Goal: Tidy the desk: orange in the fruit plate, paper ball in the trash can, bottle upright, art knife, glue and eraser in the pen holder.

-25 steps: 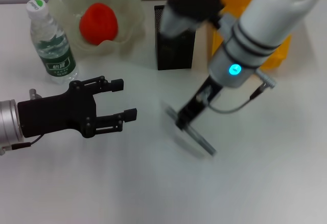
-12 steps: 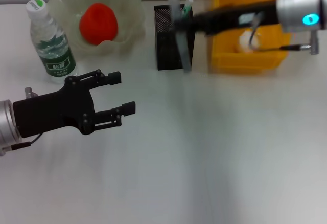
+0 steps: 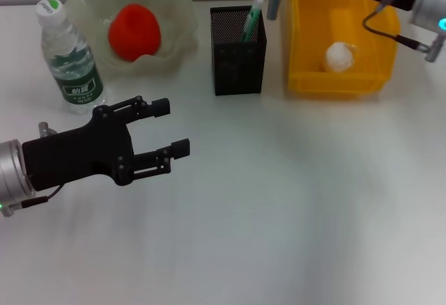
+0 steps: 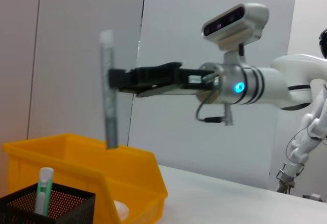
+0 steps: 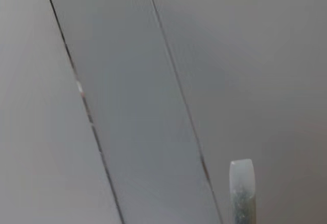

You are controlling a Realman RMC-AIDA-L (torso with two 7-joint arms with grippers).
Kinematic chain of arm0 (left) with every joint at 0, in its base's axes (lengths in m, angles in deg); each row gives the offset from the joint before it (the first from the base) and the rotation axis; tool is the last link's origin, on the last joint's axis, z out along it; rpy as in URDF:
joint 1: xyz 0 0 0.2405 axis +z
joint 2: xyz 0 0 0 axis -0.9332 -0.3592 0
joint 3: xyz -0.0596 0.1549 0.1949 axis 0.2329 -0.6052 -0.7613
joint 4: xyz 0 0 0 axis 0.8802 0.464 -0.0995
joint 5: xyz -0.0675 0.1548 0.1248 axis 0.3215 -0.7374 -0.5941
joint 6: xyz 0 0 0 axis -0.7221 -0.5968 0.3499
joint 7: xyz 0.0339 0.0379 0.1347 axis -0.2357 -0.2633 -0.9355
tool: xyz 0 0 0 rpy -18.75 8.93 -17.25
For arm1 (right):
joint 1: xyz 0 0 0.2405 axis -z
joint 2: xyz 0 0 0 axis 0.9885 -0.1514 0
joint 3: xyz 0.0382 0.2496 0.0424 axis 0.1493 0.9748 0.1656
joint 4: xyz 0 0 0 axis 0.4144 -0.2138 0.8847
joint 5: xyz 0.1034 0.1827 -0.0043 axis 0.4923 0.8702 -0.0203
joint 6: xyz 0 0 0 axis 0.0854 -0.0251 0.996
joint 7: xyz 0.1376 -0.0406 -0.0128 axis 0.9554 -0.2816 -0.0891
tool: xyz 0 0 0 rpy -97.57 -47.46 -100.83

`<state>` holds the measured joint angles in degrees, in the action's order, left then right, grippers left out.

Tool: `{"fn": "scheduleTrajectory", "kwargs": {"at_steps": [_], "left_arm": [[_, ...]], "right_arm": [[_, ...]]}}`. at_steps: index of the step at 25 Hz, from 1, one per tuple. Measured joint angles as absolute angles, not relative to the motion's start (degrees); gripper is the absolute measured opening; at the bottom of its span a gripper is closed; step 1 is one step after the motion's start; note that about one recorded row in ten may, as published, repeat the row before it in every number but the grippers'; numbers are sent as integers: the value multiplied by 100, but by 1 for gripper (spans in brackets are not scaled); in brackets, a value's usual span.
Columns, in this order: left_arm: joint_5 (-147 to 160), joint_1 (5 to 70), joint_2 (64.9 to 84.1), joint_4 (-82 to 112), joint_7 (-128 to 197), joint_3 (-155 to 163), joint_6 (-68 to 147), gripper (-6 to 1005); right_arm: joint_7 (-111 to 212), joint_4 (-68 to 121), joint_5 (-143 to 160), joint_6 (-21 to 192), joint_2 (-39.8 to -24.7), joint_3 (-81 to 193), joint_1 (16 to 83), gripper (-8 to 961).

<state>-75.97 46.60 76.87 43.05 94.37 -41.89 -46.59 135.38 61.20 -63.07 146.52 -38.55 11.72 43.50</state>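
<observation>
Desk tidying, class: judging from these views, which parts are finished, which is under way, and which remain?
Done: the orange lies in the fruit plate, the paper ball in the trash can, the bottle stands upright, and a green-and-white stick sits in the pen holder. In hand: the right gripper holds a grey stick-shaped tool upright, above the pen holder. No eraser is visible. The left gripper hovers open.

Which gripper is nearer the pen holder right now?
Right. The right gripper hangs above the pen holder, holding a grey stick upright; the left gripper hovers open over the desk nearer the robot.
</observation>
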Motion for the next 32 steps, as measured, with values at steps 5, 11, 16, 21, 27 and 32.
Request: {"fn": "scheduleTrajectory", "kwargs": {"at_steps": [5, 11, 16, 21, 27, 32], "left_arm": [[-7597, 4662, 7715, 4304, 9378, -4186, -4660, 772], [-7597, 4681, 7748, 4300, 9289, -4130, -4661, 772], [-7598, 4689, 7755, 4296, 9273, -4127, -4661, 772], [-7598, 4689, 7754, 4296, 9272, -4121, -4661, 772], [-7598, 4689, 7752, 4296, 9272, -4118, -4661, 773], [-7598, 4689, 7752, 4296, 9273, -4118, -4661, 773]], "right_arm": [[12904, 5455, -6267, 14072, -3875, 1149, 3907, 133], [12228, 4822, -5945, 13483, -3905, 1150, 3477, 132], [11996, 4458, -5739, 13113, -3906, 1135, 3245, 133], [11997, 4405, -5732, 13007, -3907, 1092, 3249, 176], [11998, 4327, -5722, 13039, -3906, 1085, 3278, 263], [12020, 4287, -5563, 13047, -3910, 1111, 3314, 390]]}}
